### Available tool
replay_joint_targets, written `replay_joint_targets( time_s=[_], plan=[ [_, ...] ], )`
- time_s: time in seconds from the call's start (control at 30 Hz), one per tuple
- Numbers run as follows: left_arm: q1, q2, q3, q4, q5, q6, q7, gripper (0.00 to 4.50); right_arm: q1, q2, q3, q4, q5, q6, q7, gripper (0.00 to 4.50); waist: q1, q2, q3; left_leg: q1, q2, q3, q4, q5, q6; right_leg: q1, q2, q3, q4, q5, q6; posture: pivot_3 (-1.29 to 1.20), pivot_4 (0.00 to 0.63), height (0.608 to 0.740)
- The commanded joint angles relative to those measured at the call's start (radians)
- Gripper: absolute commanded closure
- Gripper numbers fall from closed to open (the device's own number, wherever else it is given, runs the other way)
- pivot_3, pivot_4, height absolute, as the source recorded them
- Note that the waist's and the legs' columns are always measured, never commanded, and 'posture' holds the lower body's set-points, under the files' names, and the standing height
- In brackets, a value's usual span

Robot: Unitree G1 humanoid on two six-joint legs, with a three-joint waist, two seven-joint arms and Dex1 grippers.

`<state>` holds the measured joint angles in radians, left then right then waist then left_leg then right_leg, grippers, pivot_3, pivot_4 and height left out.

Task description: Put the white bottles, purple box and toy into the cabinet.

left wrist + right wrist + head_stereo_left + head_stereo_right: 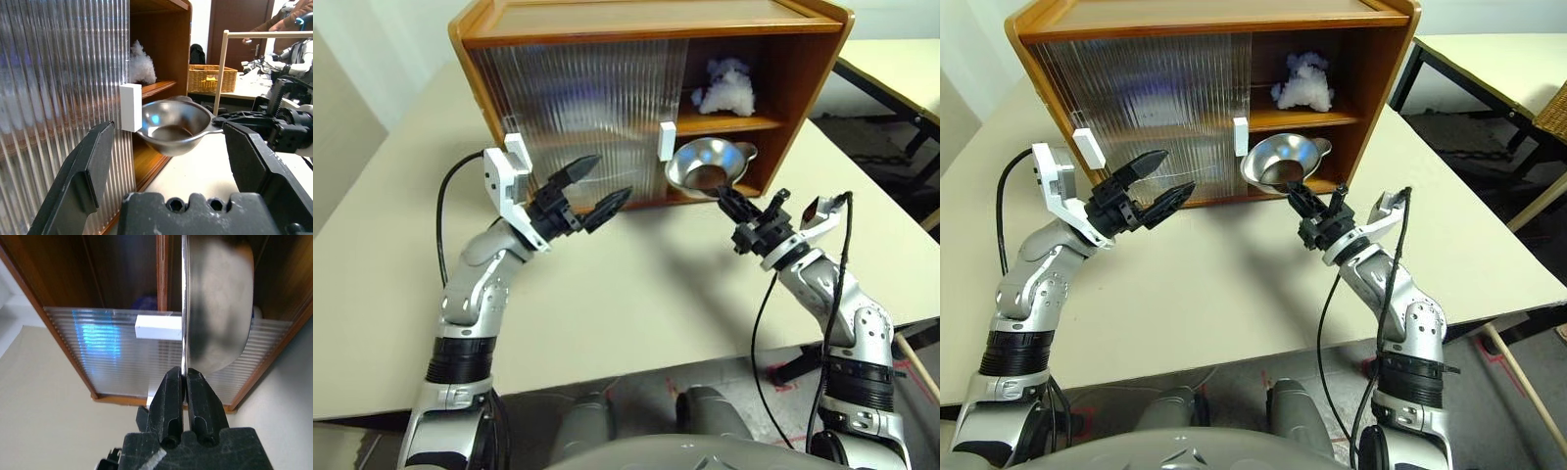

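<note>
The wooden cabinet (558,20) stands on the table with its ribbed sliding doors (578,98) across the left part and the right part uncovered. On the upper shelf sits the white fluffy toy (724,86). My right gripper (724,196) is shut on the rim of a shiny steel bowl (700,162), which it holds in front of the lower shelf opening; the rim sits between its fingers (168,391). My left gripper (613,176) is open and empty, just in front of the door. The white bottles are hidden. A bluish blur (1151,93) shows behind the door; whether it is the purple box I cannot tell.
The cabinet rests on a beige table (636,294) with bare surface between my arms. White block handles (667,140) stick out from the doors. Another table (901,59) stands to the right. In the left wrist view a wicker basket (210,78) and a person's arm (286,17) show beyond.
</note>
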<state>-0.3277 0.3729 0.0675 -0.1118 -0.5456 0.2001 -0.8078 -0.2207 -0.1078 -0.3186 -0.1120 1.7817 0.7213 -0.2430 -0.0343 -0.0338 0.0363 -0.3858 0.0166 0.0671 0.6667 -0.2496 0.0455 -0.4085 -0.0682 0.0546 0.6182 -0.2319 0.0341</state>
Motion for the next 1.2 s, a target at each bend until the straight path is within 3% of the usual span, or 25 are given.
replay_joint_targets(
  time_s=[0.03,0.33,0.83,1.2],
  plan=[
    [0.006,0.01,0.008,-0.031,0.001,0.004,0.005,0.0,-0.012,-0.027,-0.028,0.015,0.021,-0.02,-0.017,4.46,0.001,0.0,0.0,0.0,0.0,0.0,0.0,0.0,0.0,0.0,0.0,0.0,0.0,0.0,0.0,0.08,0.0,0.74],
    [0.001,0.014,0.008,-0.041,0.001,0.011,0.009,0.0,-0.025,0.005,-0.073,0.013,0.036,-0.091,-0.054,4.46,0.001,0.0,0.0,0.0,0.0,0.0,0.0,0.0,0.0,0.0,0.0,0.0,0.0,0.0,0.0,0.09,0.0,0.74],
    [0.012,0.034,0.022,-0.071,-0.006,0.03,0.024,0.0,-0.083,0.065,-0.109,0.202,-0.079,-0.13,0.071,4.46,0.002,0.001,0.0,0.0,0.0,0.0,0.0,0.0,0.0,0.0,0.0,0.0,0.0,0.0,-0.001,0.11,0.0,0.74],
    [0.033,0.035,0.033,-0.105,-0.007,0.043,0.043,0.0,-0.237,0.067,-0.161,0.419,-0.207,-0.165,0.184,4.46,0.013,0.001,0.001,0.0,-0.001,0.0,0.0,0.0,0.0,0.0,0.0,0.0,0.0,0.0,-0.001,0.14,0.0,0.74]
  ],
)
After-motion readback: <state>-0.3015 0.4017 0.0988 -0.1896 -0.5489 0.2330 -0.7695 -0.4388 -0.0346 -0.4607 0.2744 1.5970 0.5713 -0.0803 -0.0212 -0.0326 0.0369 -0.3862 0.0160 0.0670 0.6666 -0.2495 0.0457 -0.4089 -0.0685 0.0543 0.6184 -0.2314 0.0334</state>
